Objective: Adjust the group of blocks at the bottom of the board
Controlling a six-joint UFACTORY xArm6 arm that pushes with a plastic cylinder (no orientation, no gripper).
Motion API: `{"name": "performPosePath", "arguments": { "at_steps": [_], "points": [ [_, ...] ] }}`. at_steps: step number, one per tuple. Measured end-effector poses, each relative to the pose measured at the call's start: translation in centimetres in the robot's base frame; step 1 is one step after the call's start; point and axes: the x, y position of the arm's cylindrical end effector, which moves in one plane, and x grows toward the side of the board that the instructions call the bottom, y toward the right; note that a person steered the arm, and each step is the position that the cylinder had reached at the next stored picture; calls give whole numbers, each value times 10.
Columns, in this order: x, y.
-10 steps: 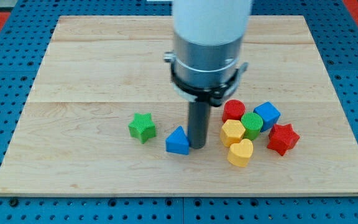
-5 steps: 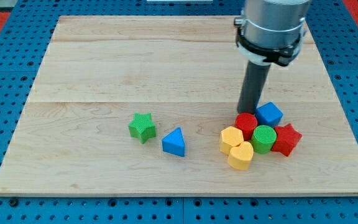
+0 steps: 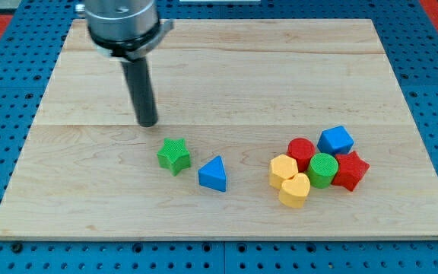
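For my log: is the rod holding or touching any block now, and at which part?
Nothing is held. My tip stands free on the board, above and left of the green star, touching no block.

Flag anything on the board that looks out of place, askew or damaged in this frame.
Nothing looks damaged. The green star and blue triangle sit apart, left of the tight cluster: red cylinder, blue cube, green cylinder, red star, yellow hexagon, yellow heart. My tip is above-left of the green star.
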Motion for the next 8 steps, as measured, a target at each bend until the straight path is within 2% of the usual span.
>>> {"name": "performPosePath", "arguments": {
  "at_steps": [1,2,4,5,6,7,8],
  "points": [
    [37,-18],
    [75,33],
    [88,129],
    [88,131],
    [91,82],
    [139,113],
    [141,176]
  ]
}}
